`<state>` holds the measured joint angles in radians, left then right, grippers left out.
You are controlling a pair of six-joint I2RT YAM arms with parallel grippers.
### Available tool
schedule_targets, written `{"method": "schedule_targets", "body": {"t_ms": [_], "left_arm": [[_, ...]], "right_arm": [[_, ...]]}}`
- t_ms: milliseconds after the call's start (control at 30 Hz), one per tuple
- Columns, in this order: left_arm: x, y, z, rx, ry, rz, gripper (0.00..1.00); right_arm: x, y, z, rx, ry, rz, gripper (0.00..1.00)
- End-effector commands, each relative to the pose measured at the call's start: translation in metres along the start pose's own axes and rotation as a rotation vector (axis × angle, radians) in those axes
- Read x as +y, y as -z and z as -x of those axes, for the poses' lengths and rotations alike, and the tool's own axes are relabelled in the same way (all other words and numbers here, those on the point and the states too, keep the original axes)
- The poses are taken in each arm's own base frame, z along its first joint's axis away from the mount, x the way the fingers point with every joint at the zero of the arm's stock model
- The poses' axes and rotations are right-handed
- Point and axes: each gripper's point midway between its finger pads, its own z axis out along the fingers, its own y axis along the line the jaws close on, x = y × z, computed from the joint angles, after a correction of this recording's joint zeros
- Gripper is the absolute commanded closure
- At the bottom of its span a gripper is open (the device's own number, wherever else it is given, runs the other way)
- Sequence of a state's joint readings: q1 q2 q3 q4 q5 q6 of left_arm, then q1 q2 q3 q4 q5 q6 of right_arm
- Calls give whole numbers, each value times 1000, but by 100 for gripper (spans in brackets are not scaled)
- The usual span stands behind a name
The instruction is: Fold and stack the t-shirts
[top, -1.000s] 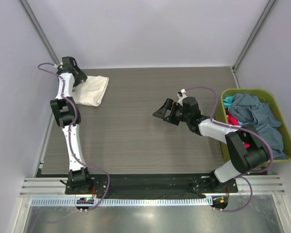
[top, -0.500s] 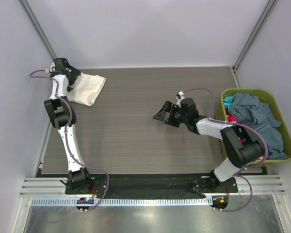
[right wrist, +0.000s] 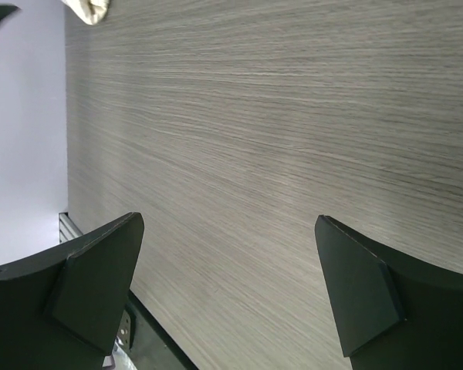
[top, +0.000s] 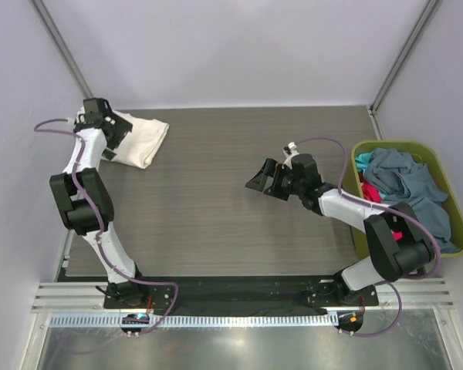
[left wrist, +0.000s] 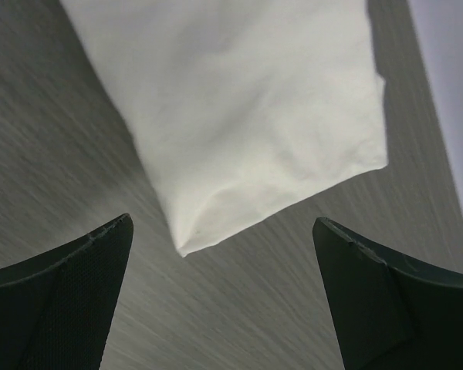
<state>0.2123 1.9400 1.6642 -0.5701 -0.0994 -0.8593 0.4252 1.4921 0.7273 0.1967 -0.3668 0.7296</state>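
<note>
The left gripper (top: 112, 140) is at the far left corner of the table (top: 216, 200), over the left edge of the cream t-shirt (top: 144, 139). This t-shirt lies folded into a compact, roughly rectangular packet on the wood-pattern surface, near the back wall. In the left wrist view the two dark fingers (left wrist: 62, 301) stand wide apart and hold nothing. One corner of the cream t-shirt (left wrist: 247, 116) points toward the gap between them. The fingers do not touch the cloth.

The right gripper (top: 261, 179) hangs over the middle of the table, well apart from the cream t-shirt and turned toward the left. Its fingers (right wrist: 92, 285) are also spread and empty, with only bare table (right wrist: 278, 116) below them.

At the right edge stands an olive-green basket (top: 405, 143). Inside, a grey-blue t-shirt (top: 409, 181) lies crumpled on top. A teal t-shirt (top: 363, 162) shows at the basket's far left corner, and a red-pink t-shirt (top: 370, 191) shows beside it, partly under the grey-blue one.
</note>
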Motion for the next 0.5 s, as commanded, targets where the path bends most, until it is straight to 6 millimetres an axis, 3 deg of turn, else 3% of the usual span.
{"method": "schedule_targets", "body": {"t_ms": [0,33,167,267,467], "left_arm": [[25,-17,-20,27,21,48,0],[34,-23,-33,52,24,60,0],[39,-42,-58,107,58,39,0],[30,-57,-73,128,49,27,0],[9,-87,-83,140,58,13,0]], "right_arm": [[21,18,12,-42,58,48,0],[20,21,10,-41,60,45,0],[21,32,9,-57,72,41,0],[21,37,7,-59,76,36,0],[20,46,6,-64,89,22,0]]}}
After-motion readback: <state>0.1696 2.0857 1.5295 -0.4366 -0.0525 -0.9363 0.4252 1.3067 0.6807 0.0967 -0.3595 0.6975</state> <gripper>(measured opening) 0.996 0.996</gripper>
